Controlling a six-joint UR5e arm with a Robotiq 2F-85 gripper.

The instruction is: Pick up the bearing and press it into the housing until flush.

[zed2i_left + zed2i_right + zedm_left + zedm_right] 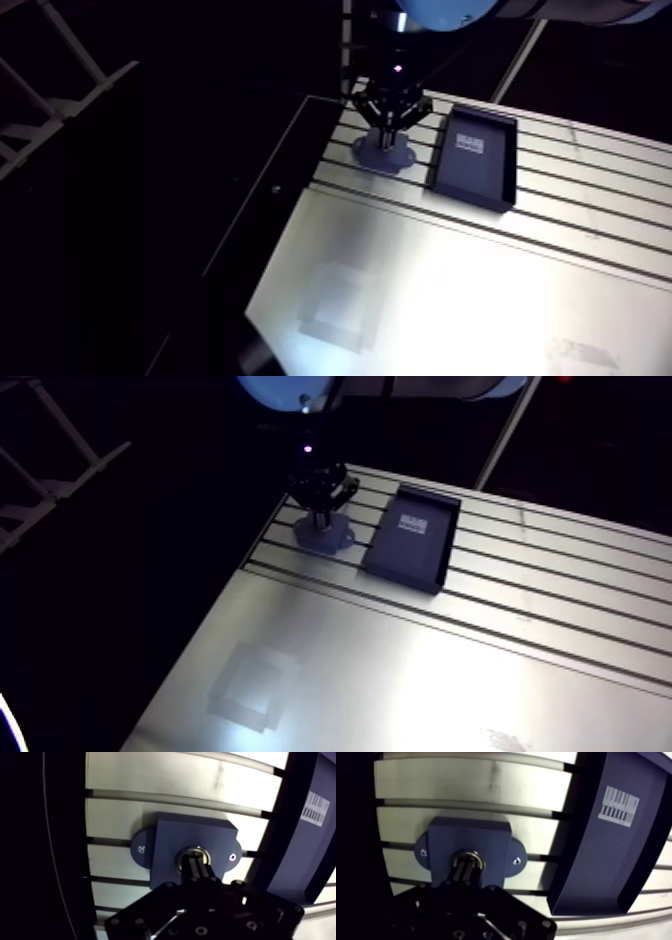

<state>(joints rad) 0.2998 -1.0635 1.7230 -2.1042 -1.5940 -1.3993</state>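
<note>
Seating is what matters now: the small shiny metal ring bearing sits in the round bore at the middle of the blue-grey plastic block housing, whose two rounded ears lie on the slotted aluminium table. The black two-finger gripper stands right over it. Its fingers are pressed together into one narrow stack, and their tips appear to bear on the bearing's centre rather than pinch it. You cannot tell from either view whether the ring's face is level with the housing's top.

Press straight down along the bore's axis. Any tilt would likely cock the ring and jam it. The tips look centred on the ring, so keep them there when adding force, and load gently and evenly.

Watch the housing. Small screw heads show in its ears, but you cannot tell how firmly it is fixed.

Mind the dark blue rectangular tray with its white barcode label, just beside the housing, when you lift away.
</note>
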